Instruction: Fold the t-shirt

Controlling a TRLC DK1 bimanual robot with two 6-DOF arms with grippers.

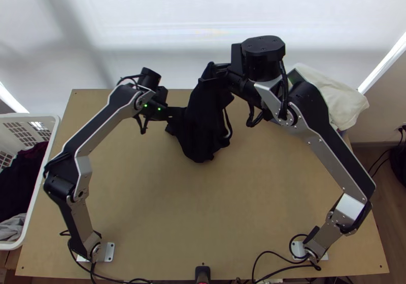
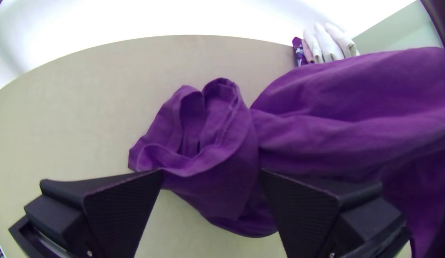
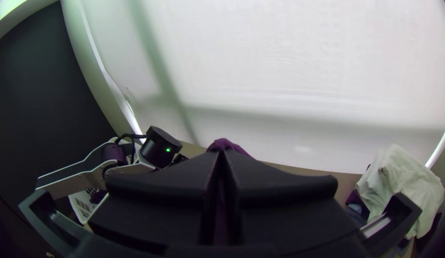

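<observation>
In the top view my left gripper (image 1: 176,113) is beside the lower left of the t-shirt (image 1: 203,124), which looks black there and hangs bunched from my right gripper (image 1: 217,70), high above the table's far part. The left wrist view has the shirt (image 2: 327,134) purple, with a rolled, open-looking edge; my left gripper (image 2: 211,170) is closing, its fingers apart on either side of a gathered part. In the right wrist view my right gripper (image 3: 222,154) is shut on the shirt (image 3: 228,143), a small fold showing past the fingertips. Which part it holds is hidden.
A white basket (image 1: 38,177) with dark and grey clothes stands at the table's left. Light cloth (image 1: 332,94) lies piled at the far right corner, behind the right arm. Bare table (image 1: 203,213) spreads between the arm bases.
</observation>
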